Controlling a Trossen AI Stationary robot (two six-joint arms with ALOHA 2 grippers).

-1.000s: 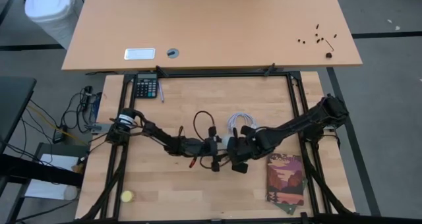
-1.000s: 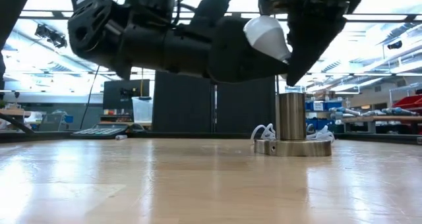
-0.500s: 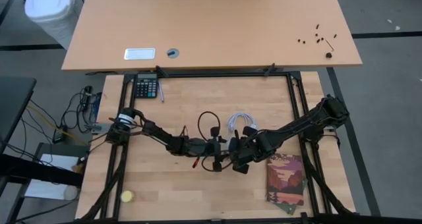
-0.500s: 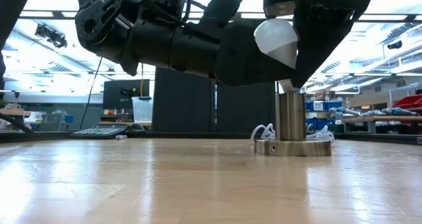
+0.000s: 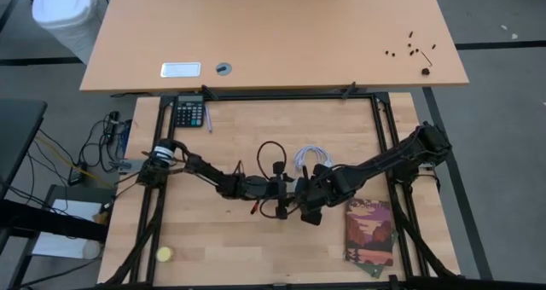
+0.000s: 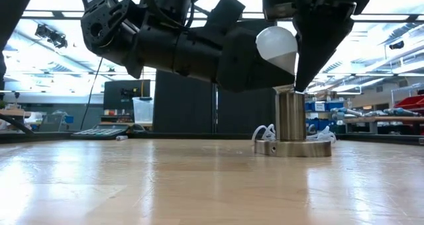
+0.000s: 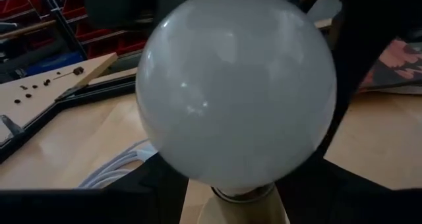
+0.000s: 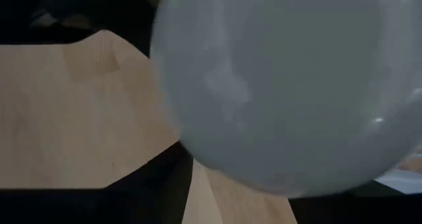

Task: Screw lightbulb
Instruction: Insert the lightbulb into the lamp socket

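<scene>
Low view and left wrist view show the lightbulb (image 6: 278,47) above the socket (image 6: 293,129).

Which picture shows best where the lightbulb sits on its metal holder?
The low view: from the side, the lightbulb stands tilted with its base at the top of the metal holder. Both wrist views show its white globe up close, the left one also its base at the top of the holder. In the high view the arms hide almost all of it.
</scene>
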